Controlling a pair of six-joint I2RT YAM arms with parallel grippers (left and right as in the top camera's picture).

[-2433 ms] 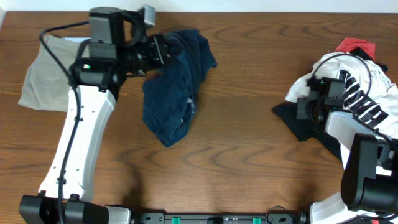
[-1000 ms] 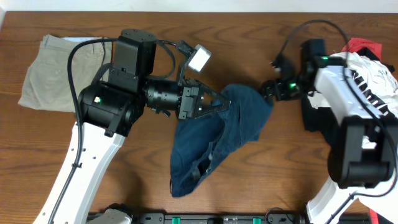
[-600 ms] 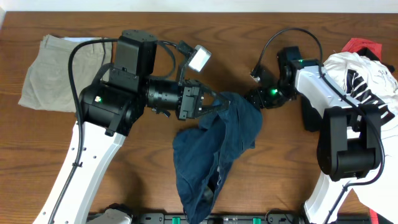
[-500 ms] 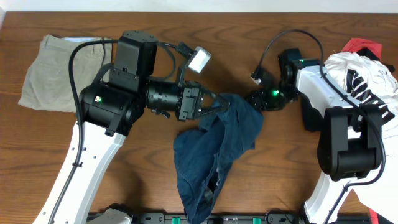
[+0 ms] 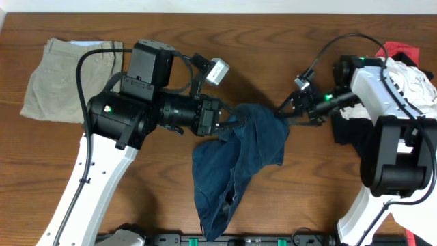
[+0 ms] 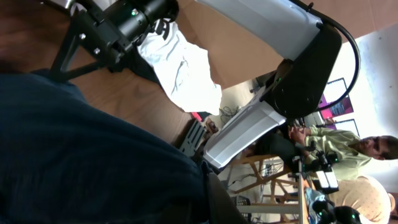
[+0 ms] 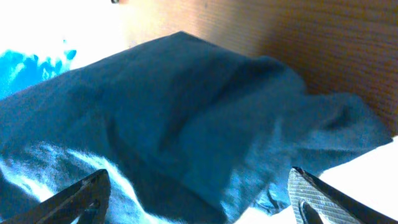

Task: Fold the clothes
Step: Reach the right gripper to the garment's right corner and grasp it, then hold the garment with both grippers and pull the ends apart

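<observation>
Dark navy trousers (image 5: pixel 235 164) hang bunched from my left gripper (image 5: pixel 229 120), which is shut on their upper edge above mid-table; the cloth trails down toward the front edge. In the left wrist view the navy fabric (image 6: pixel 81 155) covers the jaws. My right gripper (image 5: pixel 287 113) is open at the trousers' upper right corner. In the right wrist view the navy fabric (image 7: pixel 186 112) lies between its widely spread fingers (image 7: pixel 81 199), and nothing is pinched.
Beige trousers (image 5: pixel 58 78) lie folded at the far left. A white lettered shirt (image 5: pixel 413 82), a red piece (image 5: pixel 399 51) and a black piece (image 5: pixel 341 130) are piled at the right edge under the right arm. The brown wooden table (image 5: pixel 307 191) shows front right.
The right arm has swung its forearm out to the right, while its open gripper stays at the trousers' right corner. The left gripper keeps its grip, and the hanging cloth has shifted slightly.
</observation>
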